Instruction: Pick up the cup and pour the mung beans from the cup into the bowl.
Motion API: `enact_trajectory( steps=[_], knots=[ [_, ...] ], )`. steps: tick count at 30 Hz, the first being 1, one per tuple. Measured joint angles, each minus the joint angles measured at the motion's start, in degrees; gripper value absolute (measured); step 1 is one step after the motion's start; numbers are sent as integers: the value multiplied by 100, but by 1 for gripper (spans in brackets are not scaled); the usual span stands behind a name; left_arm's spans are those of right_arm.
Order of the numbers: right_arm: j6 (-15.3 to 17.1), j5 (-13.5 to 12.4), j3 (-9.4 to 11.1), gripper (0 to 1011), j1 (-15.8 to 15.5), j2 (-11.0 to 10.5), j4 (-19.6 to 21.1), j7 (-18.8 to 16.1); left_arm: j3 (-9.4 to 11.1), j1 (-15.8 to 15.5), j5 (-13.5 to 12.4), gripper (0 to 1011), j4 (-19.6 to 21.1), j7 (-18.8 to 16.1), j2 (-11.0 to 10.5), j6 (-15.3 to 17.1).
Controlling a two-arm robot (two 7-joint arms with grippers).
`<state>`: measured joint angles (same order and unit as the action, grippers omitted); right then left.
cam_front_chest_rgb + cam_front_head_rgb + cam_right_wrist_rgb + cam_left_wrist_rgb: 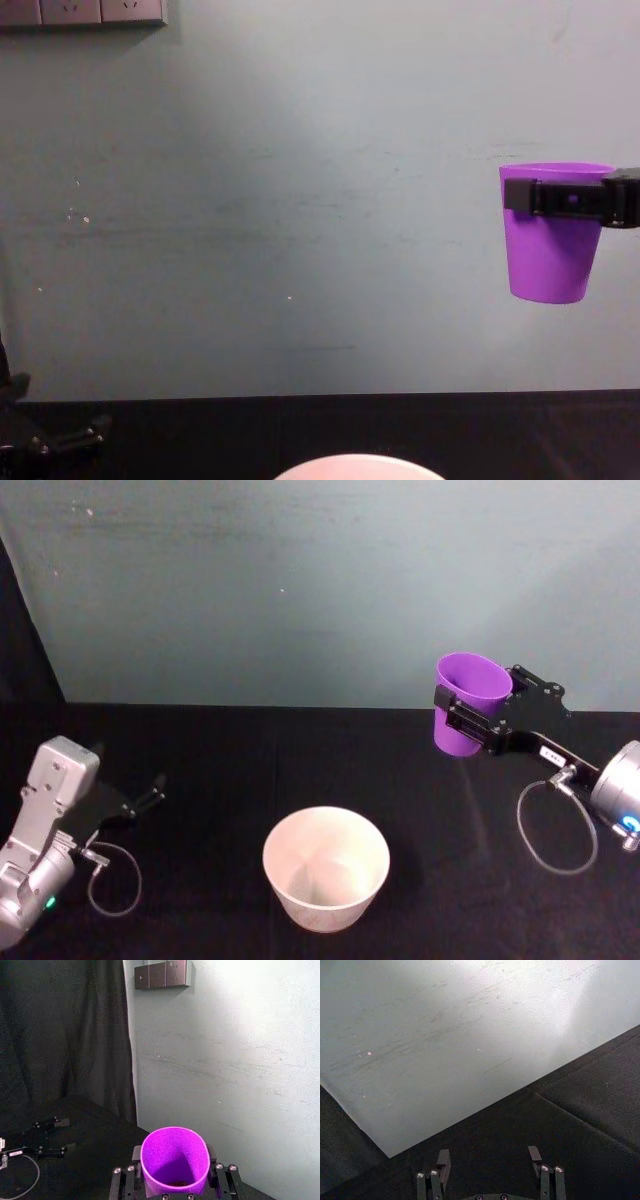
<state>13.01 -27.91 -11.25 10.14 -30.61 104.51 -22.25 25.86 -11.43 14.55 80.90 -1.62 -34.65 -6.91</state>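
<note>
Bowl (325,908) sits front-centre on the black counter (220,770). I see the right gripper (463,718) up high, to the right of and behind the bowl, fingers clamped on the cup (478,680). The cup is upright, well clear of the counter. Left gripper (135,802) sits low at far left, fingers spread, holding nothing.

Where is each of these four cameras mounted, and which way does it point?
Head: high on the robot, looking down at the table; both arms show, the right gripper holding the purple cup raised, right of the white bowl.
Chest: lower, facing the wall; cup side-on, upright, in the jaws.
Left wrist: on the parked left gripper, facing table and wall; its open jaws.
Right wrist: looking down into the cup between its jaws.
Shared: head and chest both show cup and bowl.
</note>
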Motion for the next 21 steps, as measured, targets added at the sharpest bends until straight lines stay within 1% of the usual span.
enact_trajectory(
  steps=[21],
  knots=[
    [-20,27,-3,723,-7,12,-16,-10,0,0,0,1003,0,0,0,0]
  ],
)
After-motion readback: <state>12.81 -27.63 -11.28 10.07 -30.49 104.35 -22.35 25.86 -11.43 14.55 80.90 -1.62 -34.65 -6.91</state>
